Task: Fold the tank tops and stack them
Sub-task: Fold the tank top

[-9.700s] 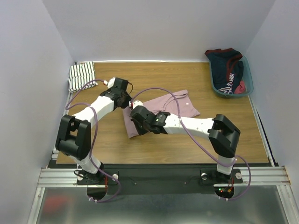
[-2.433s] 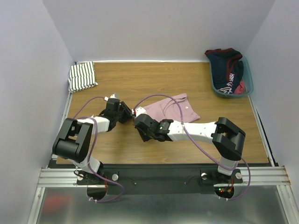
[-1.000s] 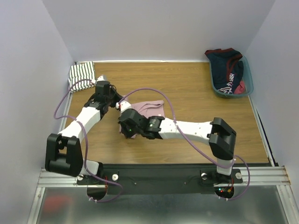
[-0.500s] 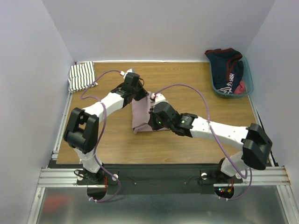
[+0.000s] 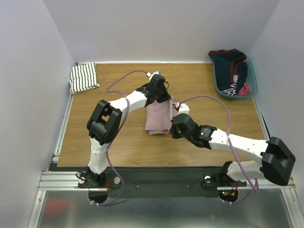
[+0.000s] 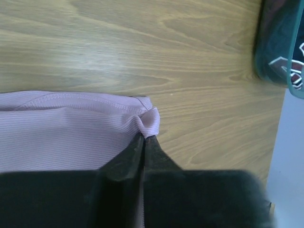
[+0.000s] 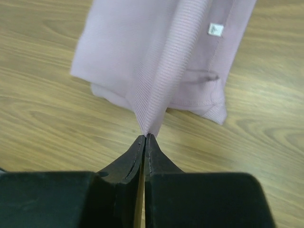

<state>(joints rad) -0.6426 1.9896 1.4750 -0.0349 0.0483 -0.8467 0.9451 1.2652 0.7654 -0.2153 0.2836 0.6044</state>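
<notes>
**Both hands clamped on the pink tank top (image 5: 159,117)**

The ribbed mauve garment is laid folded on the wood-grain bench (image 5: 118,137), well left of the teal basket (image 5: 255,83). A stitched corner is pinched by the left hand (image 6: 144,137), a fold by the right hand (image 7: 145,137). The white tag (image 7: 215,30) cannot be read. The striped tank top (image 5: 83,77) is folded farther left.

Wood table (image 5: 111,152), pink tank top (image 5: 159,118) mid, striped tank top (image 5: 83,77) far-L corner, teal basket (image 5: 255,84) far-R

Soft, even light; blurry wrist-view foregrounds.
</notes>
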